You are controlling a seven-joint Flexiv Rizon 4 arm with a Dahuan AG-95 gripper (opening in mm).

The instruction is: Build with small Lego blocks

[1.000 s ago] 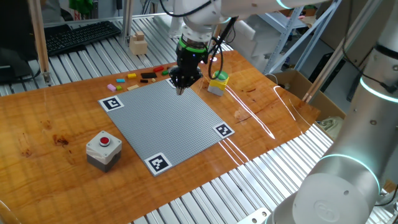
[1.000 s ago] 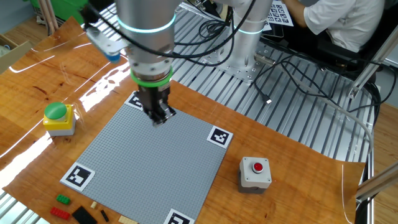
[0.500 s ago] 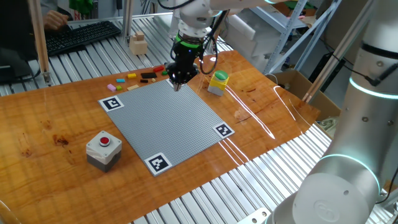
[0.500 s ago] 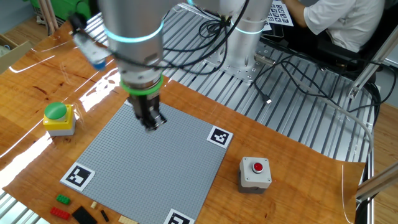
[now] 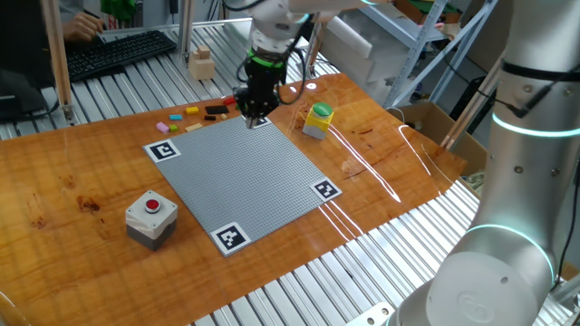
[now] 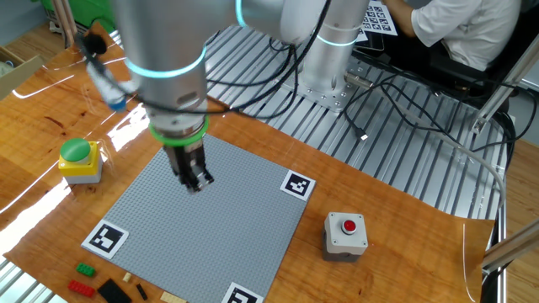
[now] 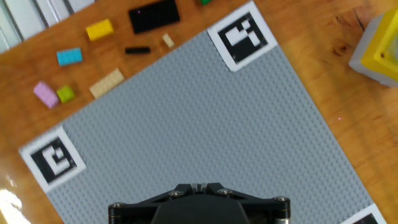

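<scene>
Small Lego blocks lie loose on the wood just beyond the grey baseplate (image 7: pixel 205 112). In the hand view I see a yellow block (image 7: pixel 99 29), a black one (image 7: pixel 153 15), a blue one (image 7: pixel 69 56), a pink one (image 7: pixel 45 94), a green one (image 7: pixel 65 94) and a tan one (image 7: pixel 107 83). My gripper (image 5: pixel 255 118) hangs shut and empty over the plate's far corner, short of the black block (image 5: pixel 216 110) and the red block (image 5: pixel 232 100). From the other side the gripper (image 6: pixel 195 183) stands above the bare baseplate (image 6: pixel 210 227). Its fingertips (image 7: pixel 197 186) meet with nothing between them.
A yellow container with a green top (image 5: pixel 318 119) stands on the wood right of the plate. A grey box with a red button (image 5: pixel 150 217) sits near the plate's left corner. A pale wooden block (image 5: pixel 201 64) rests on the metal slats behind. Printed markers sit at the plate's corners.
The shut gripper has travelled across the baseplate toward the edge where the loose blocks lie. The blocks have not moved.
</scene>
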